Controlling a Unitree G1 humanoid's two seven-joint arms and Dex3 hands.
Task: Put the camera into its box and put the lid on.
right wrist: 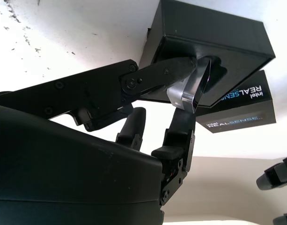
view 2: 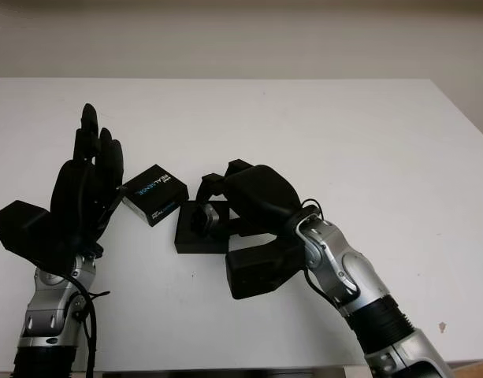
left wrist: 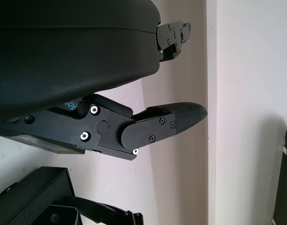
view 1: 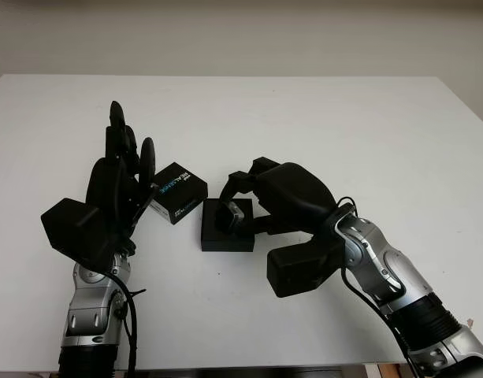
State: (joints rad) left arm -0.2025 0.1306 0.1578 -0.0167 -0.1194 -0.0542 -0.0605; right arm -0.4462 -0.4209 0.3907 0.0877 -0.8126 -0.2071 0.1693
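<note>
While your left robot hand stands raised at the left of the frame, holding nothing, the work sits at centre: the camera is going into its box, and the lid waits.

Left to right across the white surface: beside the raised left robot hand lies the lid, a black printed piece lettered "RealSense", resting flat just at that hand's fingertips and apart from the box by a narrow gap. Next comes the box, a shallow open black tray at mid-frame. Over it, your right robot hand comes in from the lower right, its fingers pinching the small silver-edged camera and holding it tilted at the tray's recess. Whether the camera already touches the box's insert cannot be told; it does not look seated.

Judged from this, you are in the placing step, with capping not yet begun. The next move calls for levelling the camera into the recess, letting go cleanly, and drawing the right robot hand clear before the lid goes over the tray.
</note>
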